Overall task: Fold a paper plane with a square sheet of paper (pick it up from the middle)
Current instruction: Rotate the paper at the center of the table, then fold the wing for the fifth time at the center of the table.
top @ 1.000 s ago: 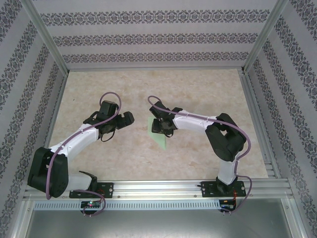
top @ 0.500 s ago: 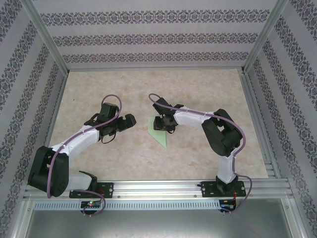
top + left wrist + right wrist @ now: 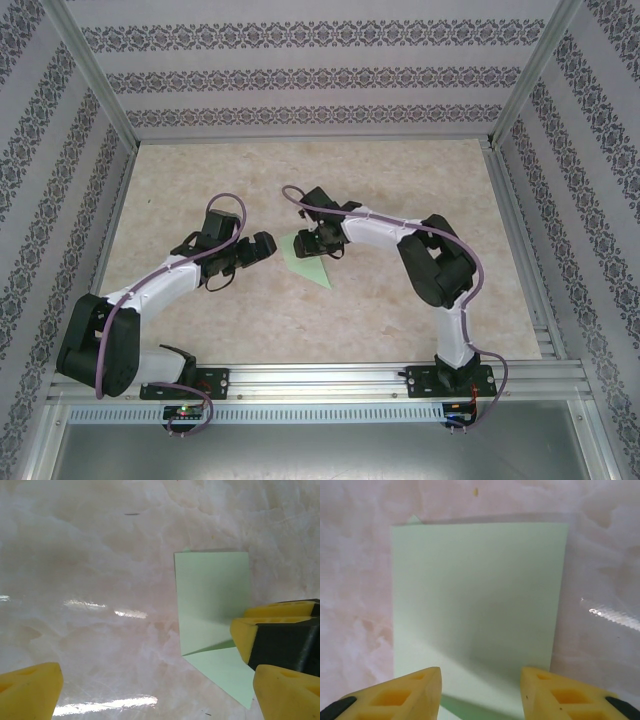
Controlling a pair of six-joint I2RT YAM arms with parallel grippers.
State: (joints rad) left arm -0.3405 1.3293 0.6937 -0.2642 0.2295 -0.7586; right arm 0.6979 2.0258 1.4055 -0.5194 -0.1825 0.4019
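The pale-green sheet of paper (image 3: 303, 264) lies partly folded on the table, a rectangular flap (image 3: 212, 592) over a pointed lower layer (image 3: 225, 672). A paper plane is out of view. My right gripper (image 3: 318, 244) is down over the sheet's far part, open, and the flap (image 3: 475, 590) stretches out ahead of its yellow fingertips (image 3: 402, 695). One of those fingers (image 3: 245, 635) rests on the paper in the left wrist view. My left gripper (image 3: 258, 250) hovers just left of the sheet, wide open with nothing in it (image 3: 160, 692).
The marbled tabletop (image 3: 400, 190) is bare around the sheet. Patterned walls and aluminium posts (image 3: 95, 75) close in three sides. A metal rail (image 3: 320, 378) carrying both arm bases runs along the near edge.
The right gripper has slid left and away from the bases, and the paper has moved with it toward the left gripper. The left arm has hardly moved.
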